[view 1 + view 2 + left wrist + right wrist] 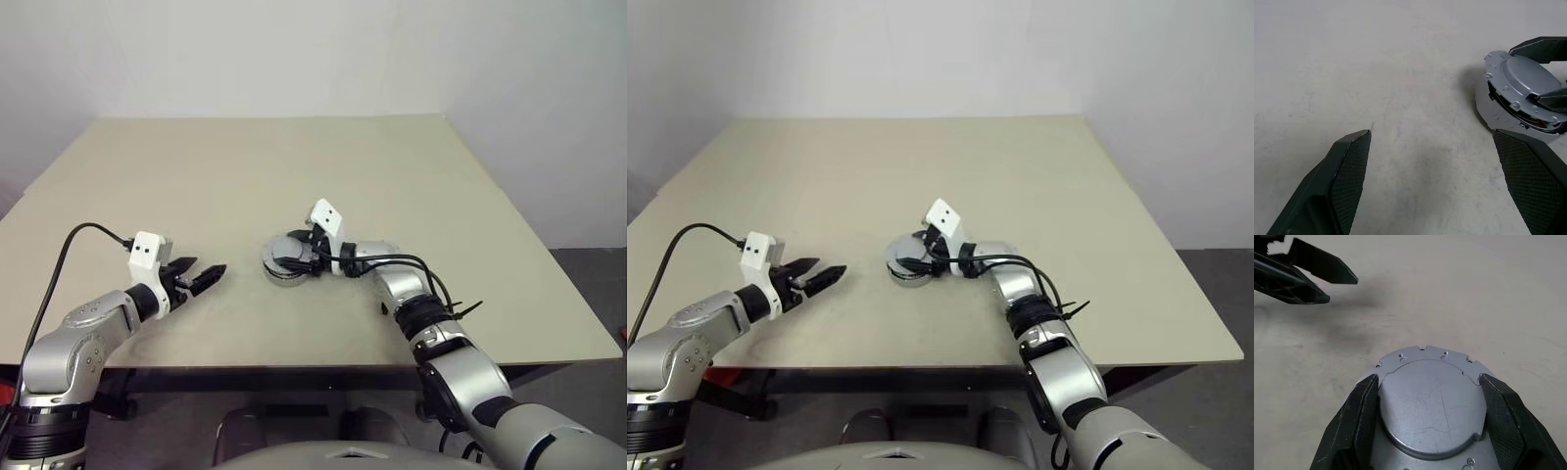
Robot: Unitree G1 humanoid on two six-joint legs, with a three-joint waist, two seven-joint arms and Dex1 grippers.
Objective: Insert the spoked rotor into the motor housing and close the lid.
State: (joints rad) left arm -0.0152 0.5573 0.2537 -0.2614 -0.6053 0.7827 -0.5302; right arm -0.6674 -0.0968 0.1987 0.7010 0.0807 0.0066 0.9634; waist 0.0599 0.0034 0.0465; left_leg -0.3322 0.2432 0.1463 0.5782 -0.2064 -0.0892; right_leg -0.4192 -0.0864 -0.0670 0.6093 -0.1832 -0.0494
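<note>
The right gripper (1427,423) is wrapped around the lid (1430,406), one black finger (1364,418) pressed to each side of its raised round centre, so the grey disc is pinched between them. The lid's notched outer edge is seen sticking out just past the fingertips. Under it, the motor housing (1488,110) is sat on the table (294,176), with a dark gap left along one side, so the lid probably isn't fully seated, hard to call from here. The spoked rotor can't be picked out. The left gripper (201,280) is held off to the side with its fingers (1347,181) spread wide and nothing between them. Plenty of bare tabletop is left between the two grippers.
</note>
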